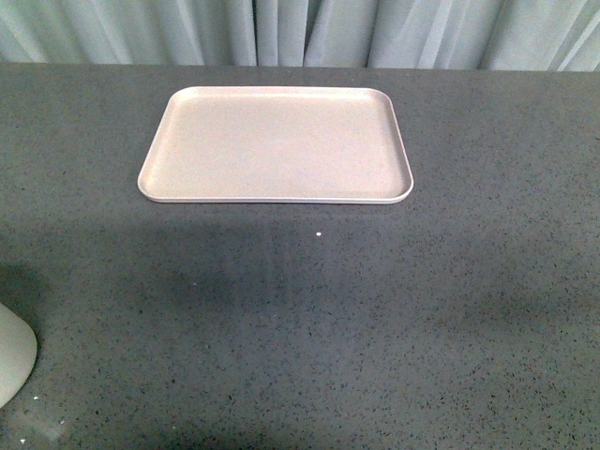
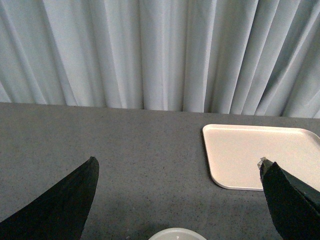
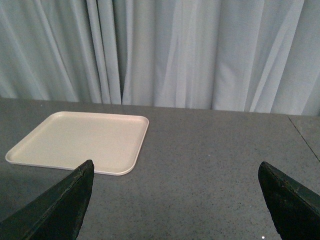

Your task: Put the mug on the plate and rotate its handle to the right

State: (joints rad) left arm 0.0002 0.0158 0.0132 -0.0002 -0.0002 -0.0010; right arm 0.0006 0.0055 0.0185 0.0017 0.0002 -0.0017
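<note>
- The grey table (image 1: 375, 309) stretches out before me, with a pale curtain (image 1: 281, 28) behind it.
- The plate (image 1: 277, 145) lies flat near the far edge.
- My left gripper (image 2: 177, 161) and right gripper (image 3: 176, 164) both have their jaws wide apart.
- The mug (image 1: 11, 352) shows only as a white sliver at my near left, well apart from the plate.

Grey speckled table (image 1: 375, 309), pink plate (image 1: 277, 145) lying flat, possibly mug (image 1: 11, 356) at near-left edge

White mug (image 1: 13, 360) at the near left, cut off by the front view's edge, only a curved sliver of it in the left wrist view, plate (image 2: 250, 152) cropped on its right there and partly behind a finger of the left gripper (image 2: 177, 161), tiny white speck (image 1: 319, 233) on the table (image 1: 422, 309), too small to identify
</note>
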